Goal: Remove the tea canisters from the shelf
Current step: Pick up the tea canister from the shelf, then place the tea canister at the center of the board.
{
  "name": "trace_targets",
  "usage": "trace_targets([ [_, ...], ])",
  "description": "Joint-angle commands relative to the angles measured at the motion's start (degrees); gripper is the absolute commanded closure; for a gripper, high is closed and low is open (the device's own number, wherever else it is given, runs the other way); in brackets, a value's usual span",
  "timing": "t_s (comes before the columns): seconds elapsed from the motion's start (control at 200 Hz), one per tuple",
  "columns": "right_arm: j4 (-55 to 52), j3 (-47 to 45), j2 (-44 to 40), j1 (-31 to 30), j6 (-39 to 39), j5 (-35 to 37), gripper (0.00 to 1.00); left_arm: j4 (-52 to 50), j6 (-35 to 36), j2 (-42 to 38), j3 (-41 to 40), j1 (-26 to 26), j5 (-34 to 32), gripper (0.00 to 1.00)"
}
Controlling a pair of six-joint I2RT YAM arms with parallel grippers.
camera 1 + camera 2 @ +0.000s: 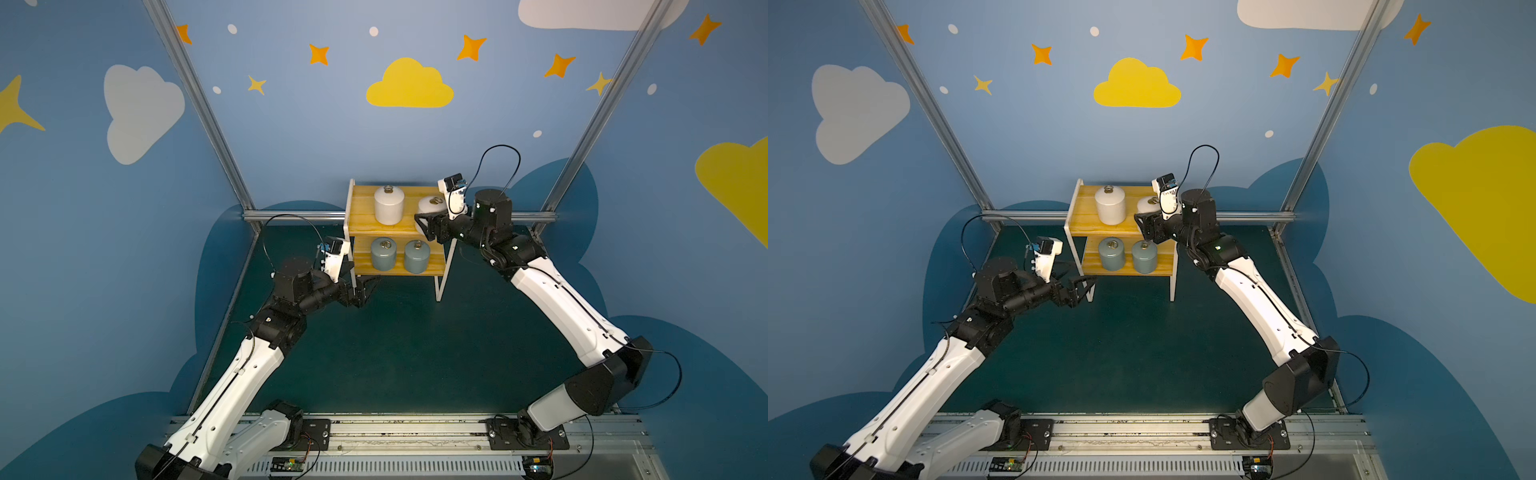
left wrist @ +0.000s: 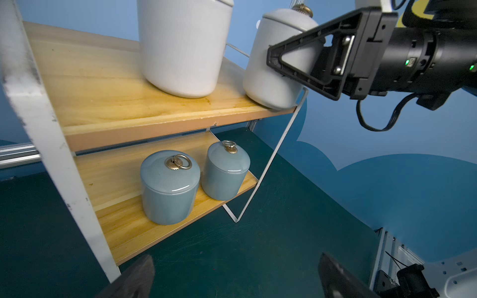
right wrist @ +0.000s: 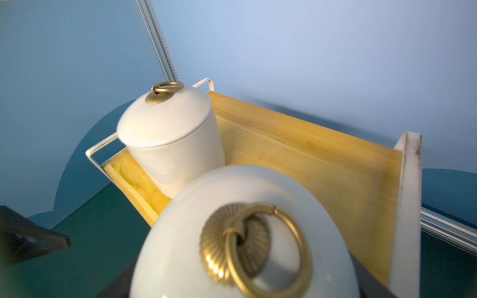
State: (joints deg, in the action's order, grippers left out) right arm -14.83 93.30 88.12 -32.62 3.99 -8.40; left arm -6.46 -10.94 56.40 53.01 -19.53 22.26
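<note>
Your right pincer (image 1: pixel 424 222) is clamped on the white canister (image 2: pixel 273 64), which tilts at the right end of the shelf's (image 1: pixel 361 216) top board. The other white canister (image 1: pixel 389 205) stands upright to its left. Below, the left grey-blue canister (image 1: pixel 383 254) and the right grey-blue canister (image 1: pixel 417 257) stand on the lower board. Your left pincer (image 1: pixel 367 293) hangs wide open and empty, low over the bench (image 1: pixel 395 353) by the shelf's near-left leg.

Near canister (image 3: pixel 180 245) fills foreground; far canister (image 3: pixel 175 144) on shelf (image 3: pixel 309 165)

Shelf (image 1: pixel 361 222): two yellow boards, white frame. Top board: upright white canister (image 1: pixel 389 208); tilted white canister (image 1: pixel 428 204) at right end, clamped in my right claw (image 1: pixel 422 220). Lower board: left grey-blue canister (image 1: pixel 383 255), right grey-blue canister (image 1: pixel 416 258), both upright.
</note>
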Motion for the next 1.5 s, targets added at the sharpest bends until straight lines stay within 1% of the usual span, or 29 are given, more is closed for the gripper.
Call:
trace_targets([
  [0.0, 2.38, -0.15, -4.78, -1.53, -0.6, -1.01, 0.38, -0.22, -0.18, -0.47, -0.87, -0.16, 0.02, 0.0],
  [0.225, 0.49, -4.45, -11.4, -6.13, -2.02, 1.33, 0.39, -0.84, -0.48, -1.6, -1.7, -0.07, -0.6, 0.0],
  [0.335, -0.81, -8.19, -15.56, -8.85, -2.65, 4.16, 0.39, -0.56, -0.9, -2.83, -2.79, -0.12, -0.41, 0.0],
  [0.451, -0.8, -14.06, -20.76, -11.14, -2.03, 7.06, 0.4, -2.01, -0.07, -4.07, -2.87, -0.05, -1.2, 0.0],
  [0.581, -0.97, -20.11, -26.14, -13.9, -1.28, 10.34, 0.42, -2.15, -0.73, -5.13, -3.07, -0.15, -1.43, 0.0],
  [0.746, -0.06, -29.51, -31.88, -18.31, 0.51, 15.29, 0.42, -1.16, -1.79, -6.71, -4.8, -0.15, -1.78, 0.0],
  [0.976, 3.4, -42.79, -37.59, -23.83, 2.13, 21.83, 0.44, -0.92, -2.49, -7.06, -6.5, -0.11, -2.05, 0.0],
  [1.031, 4.05, -45.59, -38.82, -24.69, 2.29, 22.8, 0.46, -0.86, -2.7, -7.01, -6.93, -0.09, -1.79, 0.0],
  [1.196, 7.34, -54.48, -43.17, -27.0, 3.7, 24.57, 0.46, 1.16, -3.25, -7.62, -8.99, -0.15, -1.25, 0.0],
  [1.237, 8.25, -57.89, -44.21, -27.59, 3.83, 25.43, 0.46, 2.06, -3.74, -7.86, -9.74, -0.14, -1.3, 0.0],
  [1.497, 11.97, -69.68, -49.15, -31.13, 4.86, 29.87, 0.46, 2.76, -4.46, -9.34, -12.53, -0.15, -2.36, 0.0],
])
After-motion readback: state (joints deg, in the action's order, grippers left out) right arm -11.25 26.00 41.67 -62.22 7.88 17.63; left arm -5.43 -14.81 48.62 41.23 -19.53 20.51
